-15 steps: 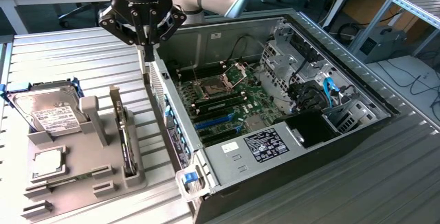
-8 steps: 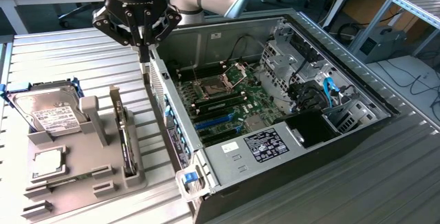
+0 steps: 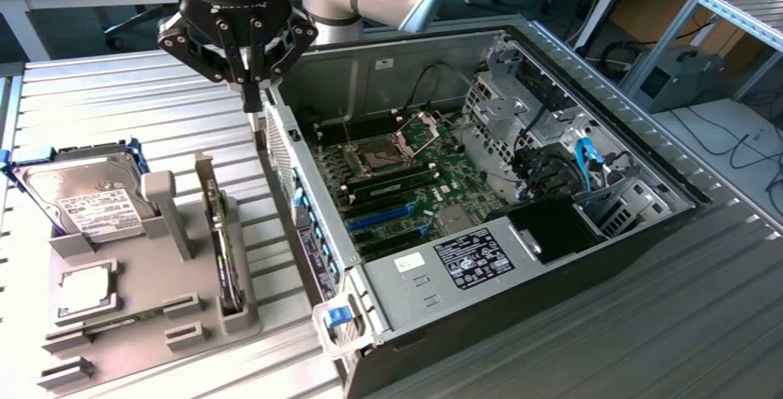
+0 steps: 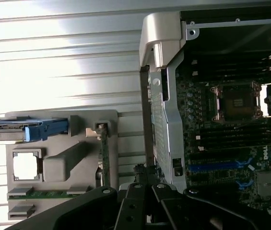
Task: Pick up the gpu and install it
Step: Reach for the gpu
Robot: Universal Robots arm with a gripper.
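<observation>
The gpu [image 3: 219, 234] stands on edge in a slot of the grey parts holder [image 3: 147, 326], its black face thin from this angle and its silver bracket at the far end. In the wrist view the gpu [image 4: 104, 155] is a narrow strip in the holder [image 4: 77, 120]. My gripper [image 3: 252, 98] hangs above the table between the holder and the open computer case [image 3: 404, 321], beyond the gpu's far end and higher than it. Its fingers [image 4: 142, 184] are shut with nothing held. Blue expansion slots [image 3: 381, 217] lie on the motherboard inside the case.
A silver hard drive [image 3: 80, 199] with a white label sits in a blue frame at the holder's far end, with a square processor chip [image 3: 83, 289] and a memory stick [image 4: 34, 194] in front of it. The case's perforated rear wall [image 3: 284, 156] rises just beside the gripper.
</observation>
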